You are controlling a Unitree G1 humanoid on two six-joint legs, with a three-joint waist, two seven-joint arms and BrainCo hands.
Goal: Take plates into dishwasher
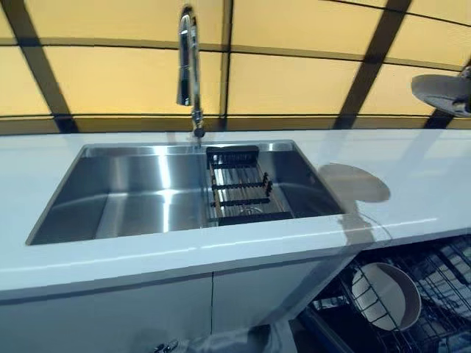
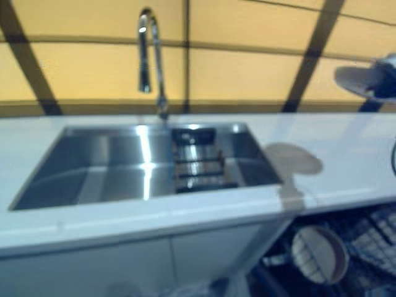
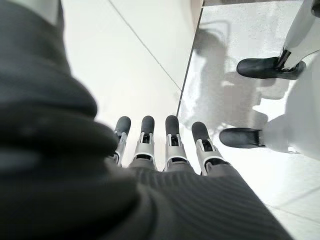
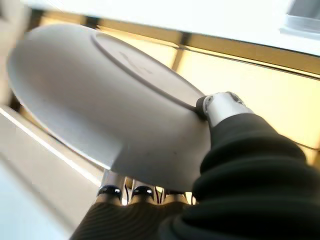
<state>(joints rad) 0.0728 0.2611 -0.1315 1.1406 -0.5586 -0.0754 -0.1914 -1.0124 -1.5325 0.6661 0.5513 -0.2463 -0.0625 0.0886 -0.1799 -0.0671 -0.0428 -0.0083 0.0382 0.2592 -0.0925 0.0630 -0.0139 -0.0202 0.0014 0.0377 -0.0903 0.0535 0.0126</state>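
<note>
Now, in the left eye view, the right hand [image 1: 465, 92] comes in at the far right edge and holds a plate [image 1: 440, 90] in the air above the white counter [image 1: 412, 158], well right of the sink [image 1: 132, 195]. Below the counter edge the dishwasher rack [image 1: 441, 287] is pulled out, and one plate in the rack [image 1: 384, 296] already stands there on its edge. The faucet [image 1: 189, 66] rises behind the sink, where a small drain rack [image 1: 239, 187] sits.

The right eye view shows the same scene: the carried plate hangs high at the right and its round shadow falls on the counter beside the sink.

In the left wrist view the left hand [image 3: 165, 145] hangs down over the floor with straight, relaxed fingers and holds nothing.

In the right wrist view the plate fills most of the frame. It is plain, pale and smooth, seen from below with a round foot ring. The thumb presses on this underside and the fingers go under the rim, so the hand pinches it.

I judge this the carrying step. Next, the plate must be lowered, turned on its edge and put in a free slot near the standing plate.
</note>
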